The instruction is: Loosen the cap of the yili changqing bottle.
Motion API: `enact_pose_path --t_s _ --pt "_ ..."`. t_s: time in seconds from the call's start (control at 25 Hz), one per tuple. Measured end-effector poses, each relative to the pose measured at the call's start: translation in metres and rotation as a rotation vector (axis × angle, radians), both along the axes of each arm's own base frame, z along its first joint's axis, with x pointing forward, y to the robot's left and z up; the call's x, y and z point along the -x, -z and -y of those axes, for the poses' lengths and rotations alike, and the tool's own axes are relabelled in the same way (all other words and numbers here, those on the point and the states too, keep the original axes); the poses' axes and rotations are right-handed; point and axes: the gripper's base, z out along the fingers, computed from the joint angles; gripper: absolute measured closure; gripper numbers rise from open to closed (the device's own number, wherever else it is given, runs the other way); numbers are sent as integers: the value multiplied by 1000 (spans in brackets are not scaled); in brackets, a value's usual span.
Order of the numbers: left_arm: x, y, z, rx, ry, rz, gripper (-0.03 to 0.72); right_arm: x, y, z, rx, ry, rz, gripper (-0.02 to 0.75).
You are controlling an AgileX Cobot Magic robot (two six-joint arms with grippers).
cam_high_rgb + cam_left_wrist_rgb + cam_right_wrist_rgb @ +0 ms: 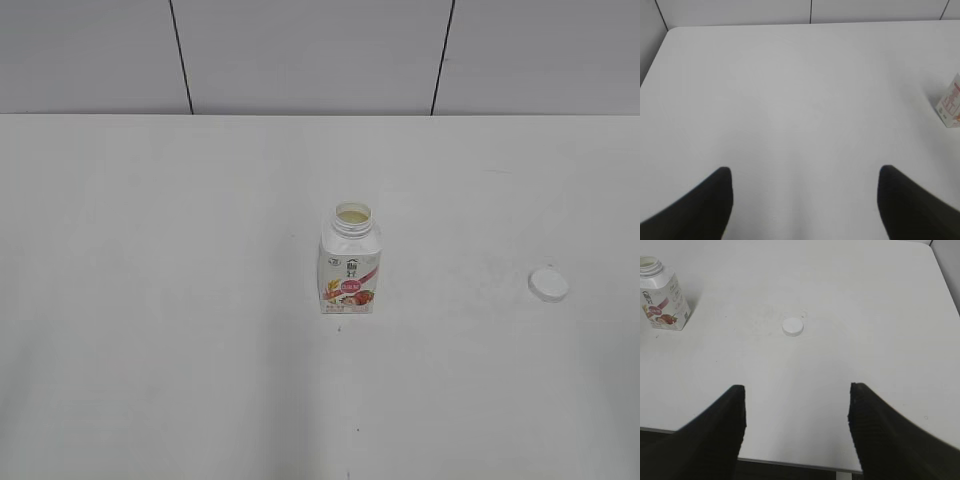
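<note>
The yili changqing bottle [350, 262] stands upright in the middle of the white table, its neck open with no cap on it. It also shows in the right wrist view [662, 300] at far left, and its lower corner shows in the left wrist view [950, 104] at the right edge. The white cap [548, 285] lies flat on the table to the bottle's right, apart from it; it also shows in the right wrist view [792, 327]. My left gripper [805, 172] is open and empty above bare table. My right gripper [797, 392] is open and empty, near the table's front edge, short of the cap.
The white table [150, 300] ends at a grey panelled wall [300, 50] at the back. The table's front edge [790, 462] shows under my right gripper. Neither arm shows in the exterior view.
</note>
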Motion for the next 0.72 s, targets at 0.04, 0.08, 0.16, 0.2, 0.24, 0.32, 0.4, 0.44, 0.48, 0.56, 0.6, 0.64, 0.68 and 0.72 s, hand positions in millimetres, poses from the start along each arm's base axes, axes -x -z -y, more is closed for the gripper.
enact_pose_path --t_s 0.04,0.08,0.16,0.2,0.24,0.32,0.4,0.44,0.48,0.56,0.6,0.64,0.68,0.72 --pt "0 0 0 0 0 0 144 0 0 0 0 0 0 224" --pt "0 0 0 0 0 0 144 0 0 0 0 0 0 224" --pt "0 0 0 -1 0 0 144 0 0 0 0 0 0 224" --pt "0 0 0 -1 0 0 144 0 0 0 0 0 0 224" --pt "0 0 0 -1 0 0 144 0 0 0 0 0 0 224" --pt "0 0 0 -1 0 0 144 0 0 0 0 0 0 224" --pt "0 0 0 -1 0 0 144 0 0 0 0 0 0 224" --pt "0 0 0 -1 0 0 144 0 0 0 0 0 0 224" --pt "0 0 0 -1 0 0 144 0 0 0 0 0 0 224" --pt "0 0 0 -1 0 0 144 0 0 0 0 0 0 224" --pt "0 0 0 -1 0 0 144 0 0 0 0 0 0 224" --pt "0 0 0 -1 0 0 144 0 0 0 0 0 0 224" --pt "0 0 0 -1 0 0 144 0 0 0 0 0 0 224" --pt "0 0 0 -1 0 0 144 0 0 0 0 0 0 224"
